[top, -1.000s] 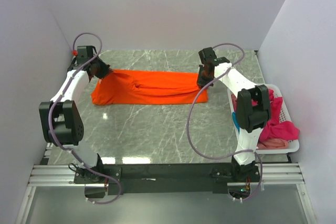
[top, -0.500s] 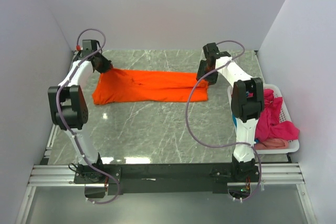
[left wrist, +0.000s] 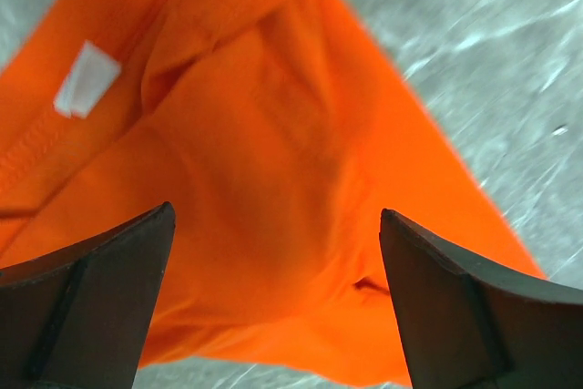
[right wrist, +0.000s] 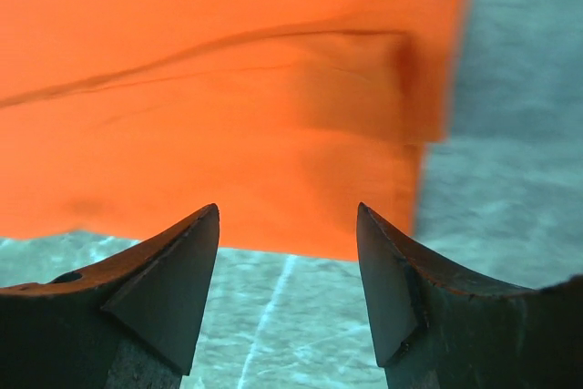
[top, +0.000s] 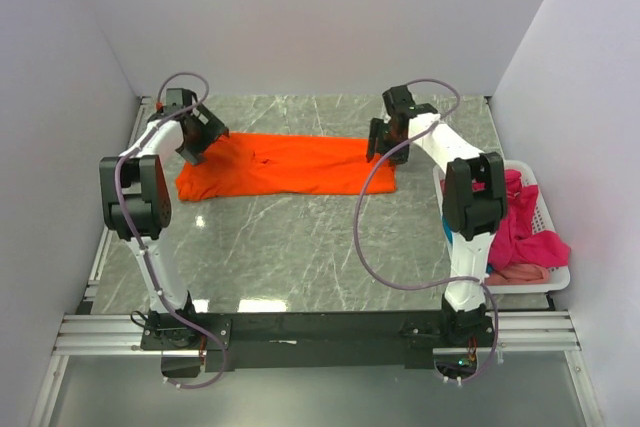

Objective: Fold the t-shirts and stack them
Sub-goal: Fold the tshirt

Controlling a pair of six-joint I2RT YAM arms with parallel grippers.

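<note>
An orange t-shirt (top: 285, 165) lies folded into a long strip across the far part of the marble table. My left gripper (top: 200, 137) hovers over its left end, jaws wide open and empty; the left wrist view shows orange cloth (left wrist: 273, 179) and a small white neck label (left wrist: 86, 79) below the fingers. My right gripper (top: 388, 145) hangs over the strip's right end, open and empty; in the right wrist view the shirt's edge (right wrist: 273, 134) lies just beyond the fingertips. More t-shirts, magenta-pink (top: 525, 232) and pale pink (top: 520, 272), are heaped in the basket.
A white plastic basket (top: 552, 237) stands at the table's right edge beside the right arm. White walls close in the table at the back and both sides. The black mounting rail (top: 320, 332) runs along the near edge.
Both grippers have opened and let go of the orange t-shirt's ends, and moved lower. The shirt now rests flat as a folded strip.
</note>
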